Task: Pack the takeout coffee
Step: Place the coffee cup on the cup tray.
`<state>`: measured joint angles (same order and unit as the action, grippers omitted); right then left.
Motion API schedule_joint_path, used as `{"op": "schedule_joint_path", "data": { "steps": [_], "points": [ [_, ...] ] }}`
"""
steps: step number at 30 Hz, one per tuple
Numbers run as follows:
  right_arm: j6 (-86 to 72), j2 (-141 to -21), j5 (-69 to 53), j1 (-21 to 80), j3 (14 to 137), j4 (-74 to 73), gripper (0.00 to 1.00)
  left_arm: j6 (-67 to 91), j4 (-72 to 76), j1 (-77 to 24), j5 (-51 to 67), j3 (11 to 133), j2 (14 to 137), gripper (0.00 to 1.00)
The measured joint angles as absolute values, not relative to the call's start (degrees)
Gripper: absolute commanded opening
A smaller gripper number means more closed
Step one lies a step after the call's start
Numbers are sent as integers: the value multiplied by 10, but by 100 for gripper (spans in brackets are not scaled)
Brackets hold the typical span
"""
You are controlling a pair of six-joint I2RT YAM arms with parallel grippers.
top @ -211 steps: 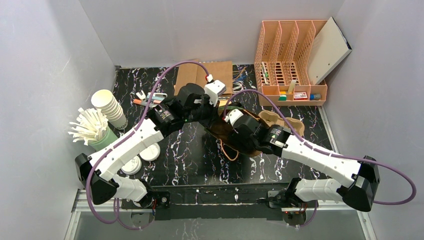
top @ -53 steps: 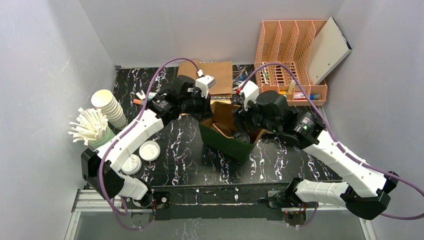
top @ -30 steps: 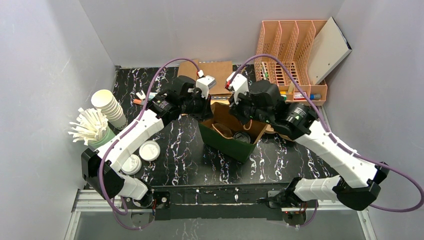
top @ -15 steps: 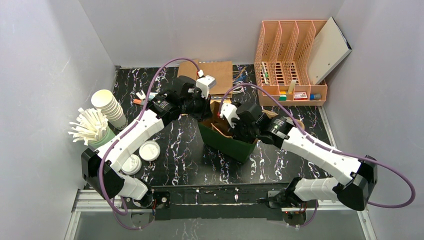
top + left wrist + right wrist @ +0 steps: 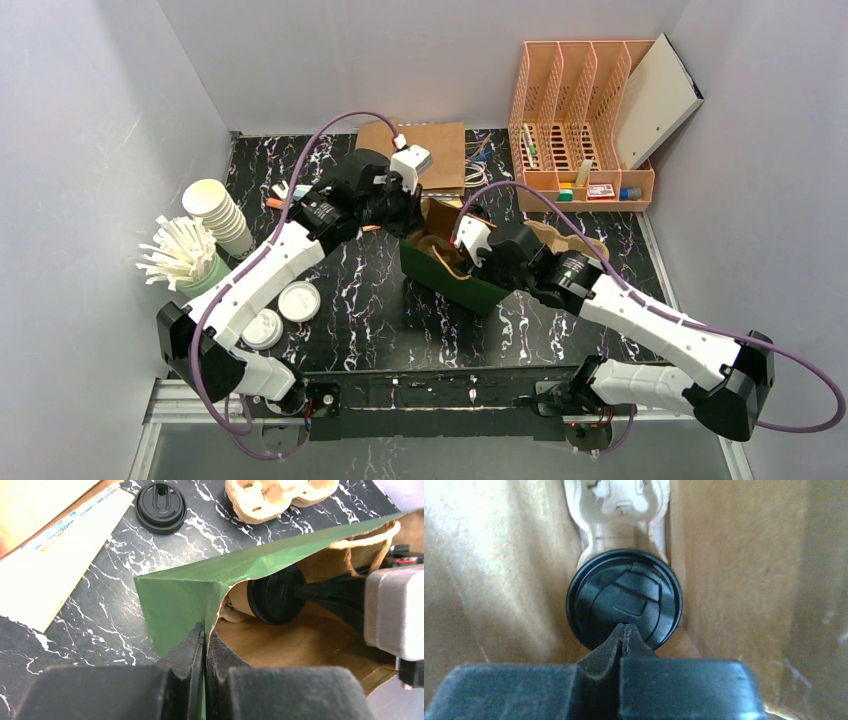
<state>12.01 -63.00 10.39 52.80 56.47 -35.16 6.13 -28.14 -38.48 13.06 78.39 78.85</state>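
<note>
Bag: a green paper bag (image 5: 450,285), brown inside, stands open in the middle of the black table (image 5: 370,310)
Left gripper: the left gripper (image 5: 205,630) is squeezed tight on the bag's top edge at a corner fold and holds that side up
Right gripper: the right gripper (image 5: 624,630) is down inside the bag, with its two fingers pressed together and no gap between them
Cup: the coffee cup (image 5: 272,600) lies deep in the bag, and its black lid (image 5: 624,597) faces the right gripper
Touch: the right fingertips sit at the lid's rim; I cannot tell if the rim is pinched between them
Handle: a string handle (image 5: 365,542) hangs at the bag's far edge
Cup tray: a brown paper cup tray (image 5: 270,497) sits on the table just beside the bag
Spare lid: another black lid (image 5: 161,505) lies flat on the table near the tray, outside the bag
Left side: a stack of white cups (image 5: 220,215), white sticks in a green pot (image 5: 180,255) and two white lids (image 5: 298,300)
Back: a flat cardboard sheet (image 5: 420,150) and an orange rack (image 5: 580,120)
</note>
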Motion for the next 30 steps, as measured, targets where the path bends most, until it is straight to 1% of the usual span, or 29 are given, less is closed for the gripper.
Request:
{"op": "schedule_joint_path", "data": {
  "steps": [10, 19, 26, 30],
  "points": [
    [123, -595, 135, 531, 509, -263, 1, 55, -265, -399, 115, 827, 789, 0],
    [135, -523, 168, 531, 439, -169, 1, 33, -265, -426, 89, 830, 789, 0],
    [85, -507, 196, 531, 418, -147, 1, -10, -278, -479, 45, 837, 791, 0],
    [62, -500, 210, 531, 414, -145, 1, -22, -284, -491, 34, 837, 791, 0]
  ]
}}
